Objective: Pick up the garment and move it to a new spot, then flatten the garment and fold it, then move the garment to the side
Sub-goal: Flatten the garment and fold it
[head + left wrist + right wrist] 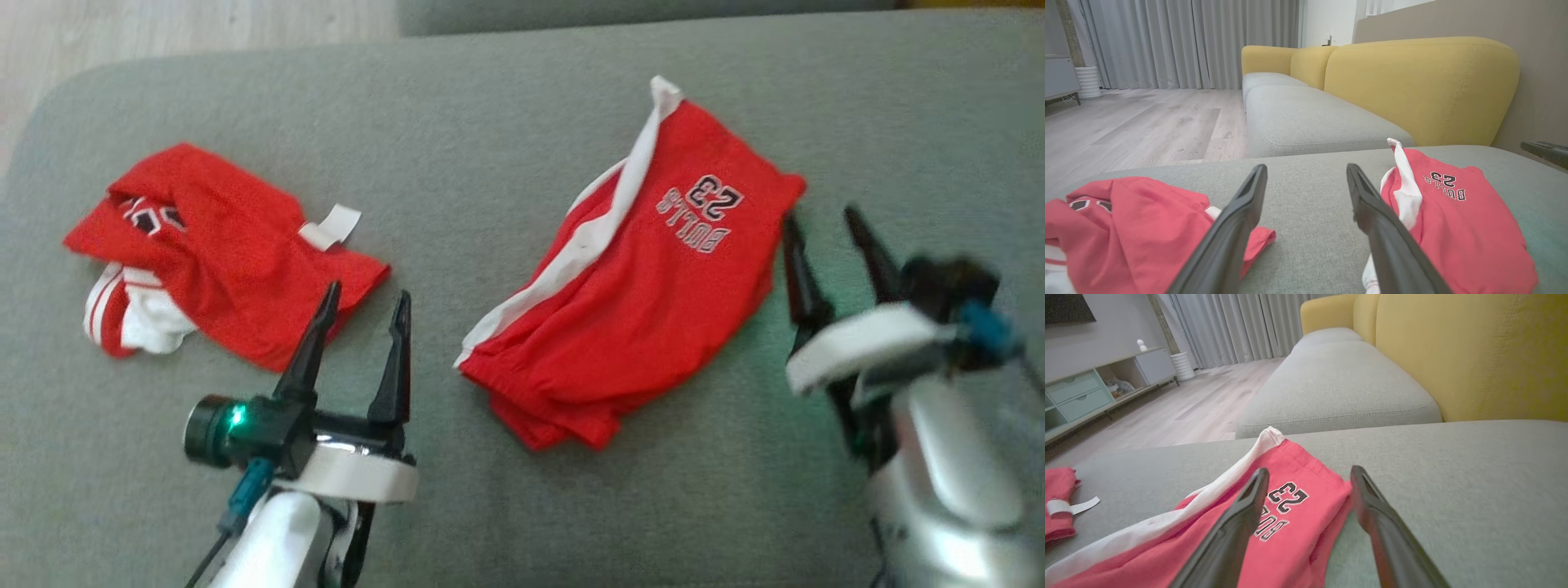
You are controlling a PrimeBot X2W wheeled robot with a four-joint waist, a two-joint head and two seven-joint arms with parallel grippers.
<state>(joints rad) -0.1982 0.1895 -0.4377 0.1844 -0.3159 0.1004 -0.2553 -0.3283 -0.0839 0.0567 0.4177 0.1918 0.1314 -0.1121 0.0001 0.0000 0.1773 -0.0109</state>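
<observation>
The red shorts lie loosely folded near the middle of the grey sofa cushion. They look light, soft and floppy, so I'd pinch a hem corner or the waistband. The right end effector hovers just beside their right edge, spread wide and empty. The left end effector, equally wide and empty, points between the shorts and a crumpled red shirt near the cushion's left edge.

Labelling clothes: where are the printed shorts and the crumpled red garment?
printed shorts (645, 314), head view, plain red middle panel.
crumpled red garment (237, 253), head view, red middle fold.
</observation>
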